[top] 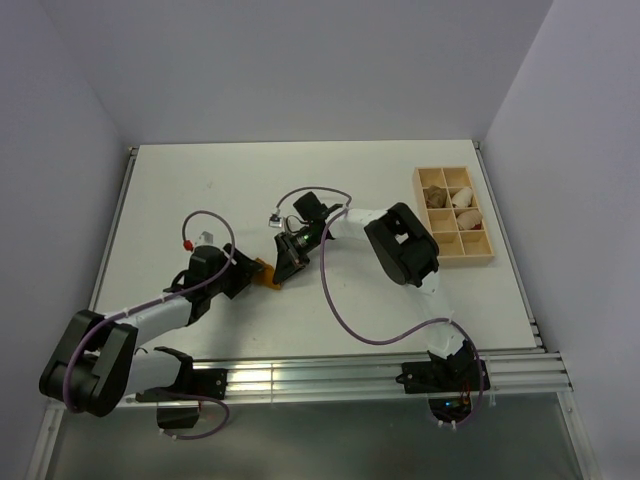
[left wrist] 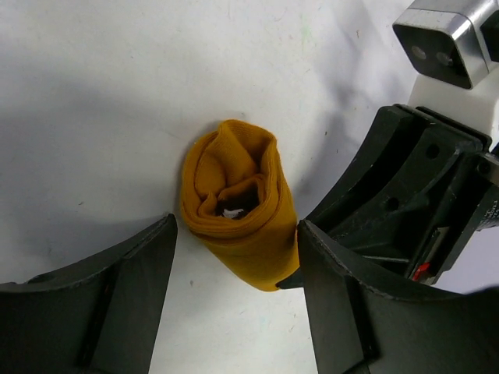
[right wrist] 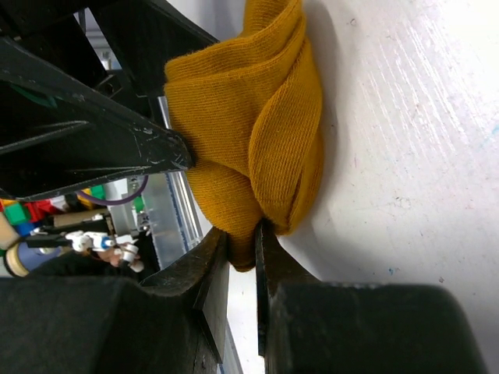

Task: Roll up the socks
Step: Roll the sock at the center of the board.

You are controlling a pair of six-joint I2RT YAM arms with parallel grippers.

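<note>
Pale lavender walls close round a white surface, and near its middle, a little toward the left arm, lies the mustard-orange fabric sock, already wound into a short fat roll with its open end facing the left wrist camera. A dark patch and a white fleck show in the core, probably a striped cuff. Whether the second sock is wrapped inside cannot be told.

The left claw stands wide, one finger on each side of the roll. The finger on the right of that view touches the fabric, while the other is just beside it. Set like this, it looks meant to fence the roll in so it cannot spring open or slide.

The right claw is drawn narrow and pinches a fold at the roll's lower edge against the surface. That is most likely the loose outer layer, held so it can be pulled over and tucked. By that reading the rolling is nearly done and the tuck is what remains.

Both claws crowd the same small bundle, so the right claw's black body sits just beside the left finger and leaves little room to turn. A looping purple cable trails behind the right arm. The wooden compartment tray with brown, cream and tan rolled bundles lies well apart at the right.
</note>
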